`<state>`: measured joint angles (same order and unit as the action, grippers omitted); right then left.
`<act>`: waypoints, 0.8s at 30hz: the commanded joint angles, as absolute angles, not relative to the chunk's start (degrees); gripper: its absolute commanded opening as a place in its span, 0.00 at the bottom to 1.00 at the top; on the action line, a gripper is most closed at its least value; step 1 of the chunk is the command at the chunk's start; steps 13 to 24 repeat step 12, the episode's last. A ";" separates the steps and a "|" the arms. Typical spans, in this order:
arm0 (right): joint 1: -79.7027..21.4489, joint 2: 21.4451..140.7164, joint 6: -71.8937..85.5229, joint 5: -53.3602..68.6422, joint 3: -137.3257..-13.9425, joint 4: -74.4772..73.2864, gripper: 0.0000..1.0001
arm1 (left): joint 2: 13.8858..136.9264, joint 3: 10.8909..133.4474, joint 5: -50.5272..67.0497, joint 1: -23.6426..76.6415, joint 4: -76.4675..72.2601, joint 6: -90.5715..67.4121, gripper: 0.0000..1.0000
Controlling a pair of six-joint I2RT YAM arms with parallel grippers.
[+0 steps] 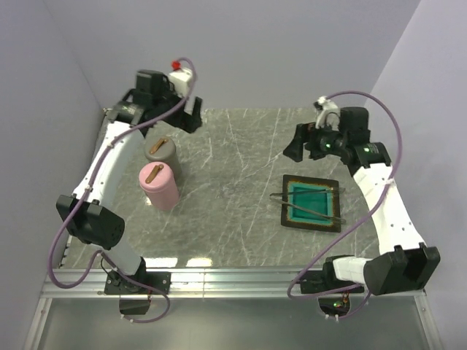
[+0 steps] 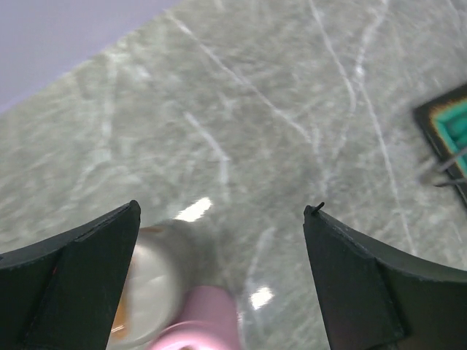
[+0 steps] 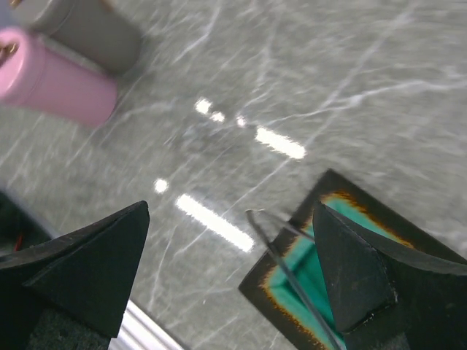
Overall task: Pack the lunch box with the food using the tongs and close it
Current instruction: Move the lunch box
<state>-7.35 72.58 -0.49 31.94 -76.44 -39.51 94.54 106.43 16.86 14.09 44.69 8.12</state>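
The lunch box shows as two round lidded containers at the left of the table: a pink one [image 1: 158, 184] and a grey one [image 1: 160, 152] just behind it. No food shows in any view. The thin dark tongs [image 1: 306, 205] lie across a square black tray with a teal middle [image 1: 292, 219] on the right. My left gripper [image 1: 191, 117] hangs open and empty, high above the table behind the containers. My right gripper [image 1: 293, 149] hovers open and empty behind the tray; between its fingers I see the tongs [image 3: 292, 284] and the tray's corner [image 3: 332, 182].
The left wrist view looks down past the grey container [image 2: 157, 277] and the pink one [image 2: 208, 321] to marbled table, with the tray [image 2: 449, 127] at the right edge. Lilac walls stand on three sides. A metal rail [image 1: 233, 281] runs along the near edge.
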 commanded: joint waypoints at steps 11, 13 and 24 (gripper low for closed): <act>-0.35 64.69 2.90 31.64 -67.94 -33.49 1.00 | 91.59 96.94 8.43 25.66 34.10 3.07 0.99; -0.26 64.69 2.90 31.73 -68.03 -33.49 1.00 | 91.41 97.47 8.87 25.58 34.28 3.42 0.99; -0.26 64.69 2.90 31.73 -68.03 -33.49 1.00 | 91.41 97.47 8.87 25.58 34.28 3.42 0.99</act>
